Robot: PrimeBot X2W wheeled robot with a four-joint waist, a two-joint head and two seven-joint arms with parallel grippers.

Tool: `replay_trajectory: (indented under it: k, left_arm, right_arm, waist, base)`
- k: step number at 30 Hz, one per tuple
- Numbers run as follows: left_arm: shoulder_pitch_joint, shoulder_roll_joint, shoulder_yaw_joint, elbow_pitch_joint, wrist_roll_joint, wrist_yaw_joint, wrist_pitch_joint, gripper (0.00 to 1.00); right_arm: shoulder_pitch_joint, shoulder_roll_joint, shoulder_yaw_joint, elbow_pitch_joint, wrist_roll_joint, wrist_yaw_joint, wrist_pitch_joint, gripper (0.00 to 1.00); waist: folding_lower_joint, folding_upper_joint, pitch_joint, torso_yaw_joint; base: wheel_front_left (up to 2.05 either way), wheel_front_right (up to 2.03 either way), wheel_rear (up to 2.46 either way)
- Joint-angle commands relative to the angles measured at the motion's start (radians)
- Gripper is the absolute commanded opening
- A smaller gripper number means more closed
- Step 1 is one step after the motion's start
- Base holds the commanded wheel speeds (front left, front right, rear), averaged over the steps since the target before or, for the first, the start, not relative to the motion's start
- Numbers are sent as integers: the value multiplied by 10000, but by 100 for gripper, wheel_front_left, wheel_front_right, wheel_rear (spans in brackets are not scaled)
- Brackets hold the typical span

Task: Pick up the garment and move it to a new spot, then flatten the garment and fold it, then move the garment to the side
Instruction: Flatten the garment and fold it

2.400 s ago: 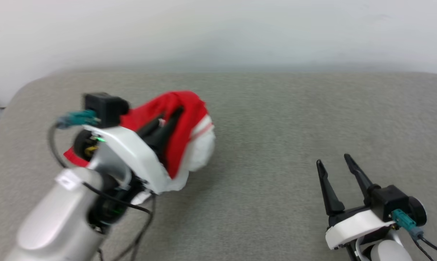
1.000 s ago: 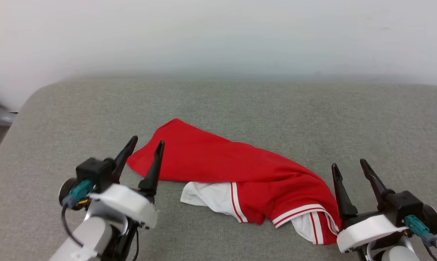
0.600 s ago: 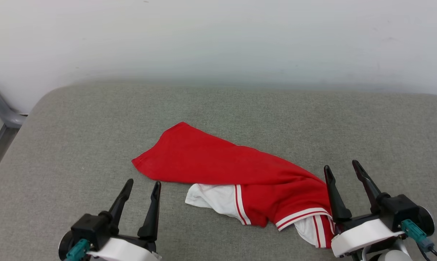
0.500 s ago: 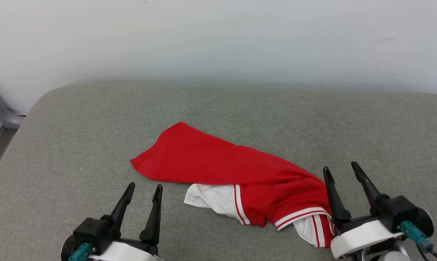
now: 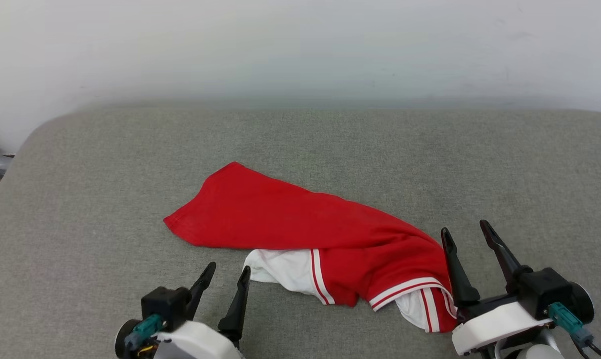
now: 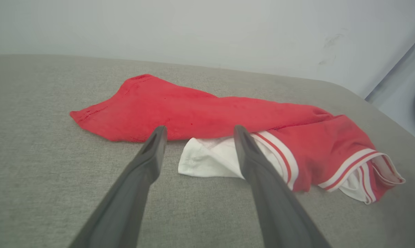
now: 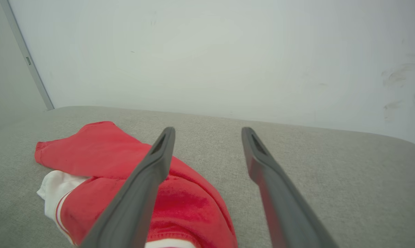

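Red and rumpled, the garment no longer hangs bunched on the left gripper but lies loose on the grey padded surface, a diagonal band between the two grippers, its white sleeve just ahead of the left one. Both this and the right gripper stand with jaws spread and empty; the right's near finger may touch the striped end, though I cannot be sure. The move looks done, so flattening comes next.
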Motion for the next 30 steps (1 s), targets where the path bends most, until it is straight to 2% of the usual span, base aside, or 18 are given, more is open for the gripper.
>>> replay_trajectory:
  k: [1,5,10,16,20,21,22,23,30]
  left_arm:
    - [-383,-65,-80,182,-133,0,566,100]
    - [-1020,-1,-290,417,-460,-26,2321,100]
    - [-1717,254,-368,629,-425,349,4069,100]
    - [-2229,450,-469,1218,-164,680,4693,100]
    - [-2279,455,-607,1801,-101,669,4756,100]
    - [-2235,447,-658,1963,-101,624,4814,96]
    - [-2198,401,-686,2067,-171,570,4823,36]
    - [-2197,356,-683,2111,-250,509,4731,0]
    - [-1870,260,-421,1823,-512,420,3634,0]
  right_arm:
    - [-97,8,37,-56,-81,-10,-20,100]
    - [-138,9,33,-93,-169,-10,-20,100]
    - [-343,9,54,-179,-137,-9,-20,100]
    - [-542,9,77,-241,-41,-10,-20,100]
    - [-573,9,52,-251,-26,-10,-20,100]
    - [-587,9,49,-249,-27,-9,-20,100]
    - [-595,9,28,-245,-28,-10,-20,100]
    - [-592,9,0,-237,-34,-10,-20,100]
    - [-366,9,-101,2,-213,-10,-20,100]
  waist:
    - [0,-1,179,-100]
    - [0,-1,534,-271]
    - [0,-1,1063,-554]
    - [0,-1,1601,-852]
    - [0,-1,1767,-924]
    - [0,-1,1784,-929]
    - [0,-1,1795,-920]
    - [0,-1,1793,-900]
    - [0,-1,1276,-494]
  base:
    - [0,0,0]
    - [0,0,0]
    - [0,0,0]
    - [0,0,0]
    - [0,0,0]
    - [0,0,0]
    - [0,0,0]
    - [0,0,0]
    - [0,0,0]
